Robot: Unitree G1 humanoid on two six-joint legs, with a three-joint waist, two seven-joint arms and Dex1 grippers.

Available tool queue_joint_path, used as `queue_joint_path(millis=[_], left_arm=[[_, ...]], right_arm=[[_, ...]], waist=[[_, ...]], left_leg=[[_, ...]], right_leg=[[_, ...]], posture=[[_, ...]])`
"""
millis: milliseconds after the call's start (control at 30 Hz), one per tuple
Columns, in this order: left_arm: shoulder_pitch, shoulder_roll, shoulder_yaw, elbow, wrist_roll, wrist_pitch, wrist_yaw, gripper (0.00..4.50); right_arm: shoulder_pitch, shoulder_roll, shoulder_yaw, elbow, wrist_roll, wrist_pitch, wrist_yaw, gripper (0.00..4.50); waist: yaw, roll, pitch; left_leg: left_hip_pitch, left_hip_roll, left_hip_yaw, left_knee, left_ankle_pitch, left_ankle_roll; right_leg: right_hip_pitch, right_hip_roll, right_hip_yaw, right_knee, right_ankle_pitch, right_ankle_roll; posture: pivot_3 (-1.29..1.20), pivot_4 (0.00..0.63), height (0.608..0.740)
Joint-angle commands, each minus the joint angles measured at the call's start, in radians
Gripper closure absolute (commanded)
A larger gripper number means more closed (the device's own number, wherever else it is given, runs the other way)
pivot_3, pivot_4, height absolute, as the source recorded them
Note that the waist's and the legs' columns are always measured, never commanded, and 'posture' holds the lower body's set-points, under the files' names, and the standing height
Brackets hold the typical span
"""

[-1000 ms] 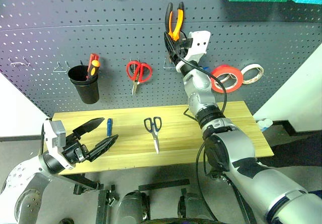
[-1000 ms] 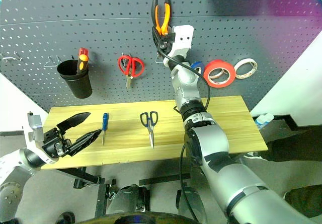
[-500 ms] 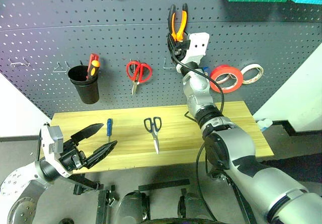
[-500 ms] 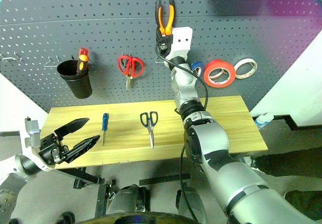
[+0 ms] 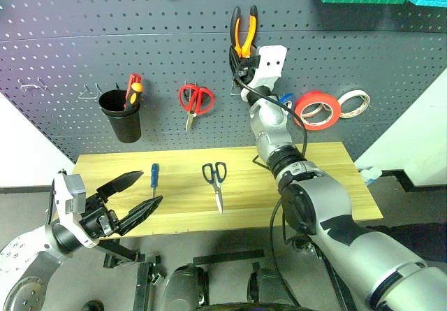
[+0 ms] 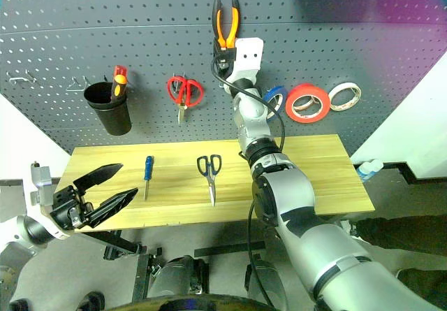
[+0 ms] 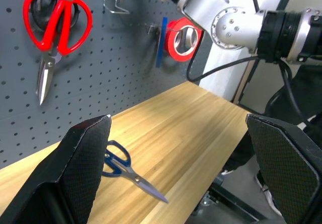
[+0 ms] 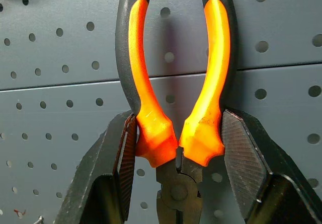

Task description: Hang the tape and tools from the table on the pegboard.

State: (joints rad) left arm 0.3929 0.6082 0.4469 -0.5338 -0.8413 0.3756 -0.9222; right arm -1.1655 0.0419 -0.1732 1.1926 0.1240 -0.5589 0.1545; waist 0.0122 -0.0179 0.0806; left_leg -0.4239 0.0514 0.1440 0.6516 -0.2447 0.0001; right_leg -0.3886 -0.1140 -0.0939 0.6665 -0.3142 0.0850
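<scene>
A dark grey pegboard [image 5: 105,17] rises behind the light wooden table [image 5: 314,185]. The right gripper [image 5: 239,54], clenched on the orange-and-black pliers [image 5: 244,31], has barely shifted against the board, so they are not yet hooked. The left gripper [image 5: 136,193], released and empty, still hangs above the table. One screwdriver [image 5: 154,179] and one pair of scissors [image 5: 216,180] lie waiting; the orange-red tape [image 5: 316,109] already hangs.

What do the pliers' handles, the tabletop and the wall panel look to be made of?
Pliers: handles look like smooth orange and black plastic or rubber sleeves with a slight sheen, over dark metal at the joint. Table: pale wood, going by the grain lines and plank seams. Pegboard: probably matt dark grey painted metal, flat and evenly punched with holes.
</scene>
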Motion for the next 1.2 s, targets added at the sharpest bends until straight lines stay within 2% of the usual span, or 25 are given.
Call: queue_joint_path(millis=[33,500,700,1200], left_arm=[[0.015,0.007,0.024,-0.032,-0.014,-0.009,-0.006,0.00],[0.109,0.002,0.059,-0.082,-0.048,-0.006,-0.011,0.00],[0.133,0.003,0.069,-0.090,-0.058,-0.001,-0.013,0.00],[0.186,0.010,0.081,-0.117,-0.082,0.018,-0.019,0.00]], right_arm=[[-0.054,0.002,-0.003,-0.007,-0.006,-0.020,-0.002,2.37],[-0.035,-0.008,0.002,-0.031,-0.009,-0.021,-0.009,2.37],[-0.010,-0.010,0.004,-0.042,-0.010,-0.018,-0.014,2.37],[0.051,-0.024,0.039,-0.071,-0.064,-0.015,-0.057,2.37]], waist=[[0.000,0.000,0.000],[0.000,0.008,0.010],[0.000,0.010,0.033],[0.000,0.009,0.078]], left_leg=[[0.000,0.000,0.000,0.000,0.000,0.000],[0.003,0.002,-0.001,0.000,0.000,0.000],[0.015,0.002,-0.001,-0.002,-0.001,0.001],[0.015,0.002,-0.002,-0.003,-0.003,0.005]], right_leg=[[0.000,0.000,0.000,0.000,0.000,0.000],[0.003,0.000,0.000,-0.001,0.000,-0.001],[0.014,-0.002,0.000,-0.002,-0.002,-0.003],[0.015,-0.005,0.001,-0.003,-0.004,-0.006]], posture=[[0.25,0.049,0.740],[0.25,0.120,0.740],[0.25,0.139,0.740],[0.24,0.188,0.740]])
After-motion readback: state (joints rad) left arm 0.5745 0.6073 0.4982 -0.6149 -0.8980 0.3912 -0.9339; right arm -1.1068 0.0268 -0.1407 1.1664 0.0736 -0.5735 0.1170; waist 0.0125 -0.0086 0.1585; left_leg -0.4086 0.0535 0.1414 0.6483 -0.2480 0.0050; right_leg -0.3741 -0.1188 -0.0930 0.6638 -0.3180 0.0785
